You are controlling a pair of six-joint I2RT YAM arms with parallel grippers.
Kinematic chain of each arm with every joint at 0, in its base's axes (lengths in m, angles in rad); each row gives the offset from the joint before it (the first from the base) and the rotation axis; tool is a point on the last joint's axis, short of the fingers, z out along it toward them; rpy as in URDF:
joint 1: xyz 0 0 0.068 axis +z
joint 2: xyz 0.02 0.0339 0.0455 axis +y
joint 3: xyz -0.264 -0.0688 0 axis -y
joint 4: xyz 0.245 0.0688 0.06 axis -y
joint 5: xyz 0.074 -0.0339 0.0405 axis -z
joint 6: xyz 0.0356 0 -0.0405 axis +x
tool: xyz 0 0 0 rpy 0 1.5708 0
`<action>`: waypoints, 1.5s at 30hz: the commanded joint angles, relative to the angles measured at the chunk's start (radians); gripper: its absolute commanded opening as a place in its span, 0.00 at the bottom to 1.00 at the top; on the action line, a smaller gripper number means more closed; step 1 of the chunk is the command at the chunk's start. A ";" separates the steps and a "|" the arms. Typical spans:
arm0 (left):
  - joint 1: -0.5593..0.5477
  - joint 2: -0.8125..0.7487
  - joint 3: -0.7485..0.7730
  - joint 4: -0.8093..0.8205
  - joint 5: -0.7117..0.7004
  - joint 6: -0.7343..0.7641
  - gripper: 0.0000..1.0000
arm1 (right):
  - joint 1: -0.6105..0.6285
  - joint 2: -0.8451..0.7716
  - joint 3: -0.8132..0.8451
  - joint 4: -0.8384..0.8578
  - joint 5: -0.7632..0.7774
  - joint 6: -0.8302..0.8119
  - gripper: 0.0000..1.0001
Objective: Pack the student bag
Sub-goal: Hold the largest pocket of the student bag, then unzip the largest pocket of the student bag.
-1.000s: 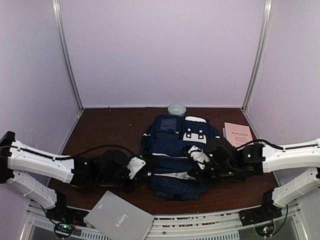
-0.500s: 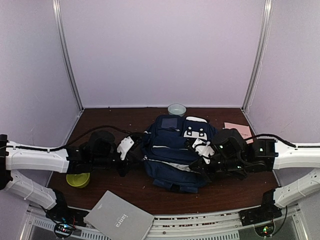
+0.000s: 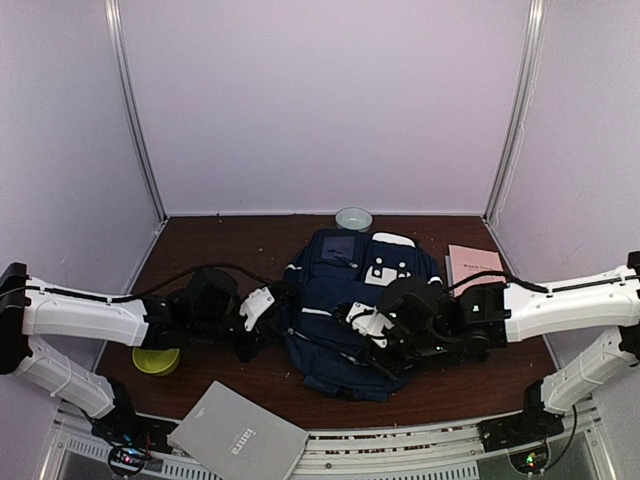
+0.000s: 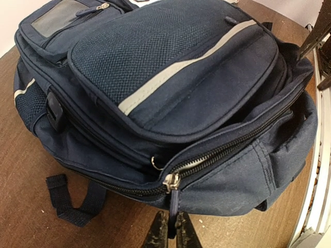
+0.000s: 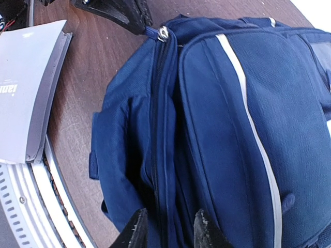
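Two grippers at the navy blue, white-striped fabric backpack (image 3: 318, 300), flat mid brown wooden table (image 3: 220, 250) — soft, floppy, likely drags when tugged. Left gripper (image 4: 171, 235) clenched on the zip's pull tab (image 4: 172, 199); right gripper (image 5: 168, 230) parted astride the zip seam (image 5: 158, 129), holding nothing. Best hold — fabric beside the zip.

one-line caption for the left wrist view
Left hand pinching the zip pull of the navy student bag on the brown table.

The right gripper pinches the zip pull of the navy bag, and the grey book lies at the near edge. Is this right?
Not quite: the left gripper pinches the zip pull of the student bag, as the left wrist view shows. The grey book does lie at the near edge.
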 commanded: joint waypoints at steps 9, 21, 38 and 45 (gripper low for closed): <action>0.003 -0.008 -0.010 0.058 -0.019 0.015 0.00 | 0.040 0.169 0.110 0.014 0.144 -0.056 0.38; 0.007 -0.040 -0.034 0.066 -0.085 0.013 0.00 | 0.049 0.197 0.169 -0.116 0.294 -0.062 0.00; 0.045 -0.136 0.024 -0.033 -0.004 0.108 0.00 | 0.132 -0.223 0.124 -0.269 0.324 -0.239 0.00; -0.060 -0.025 0.059 -0.065 -0.132 0.182 0.10 | 0.132 -0.191 0.144 -0.199 0.313 -0.262 0.00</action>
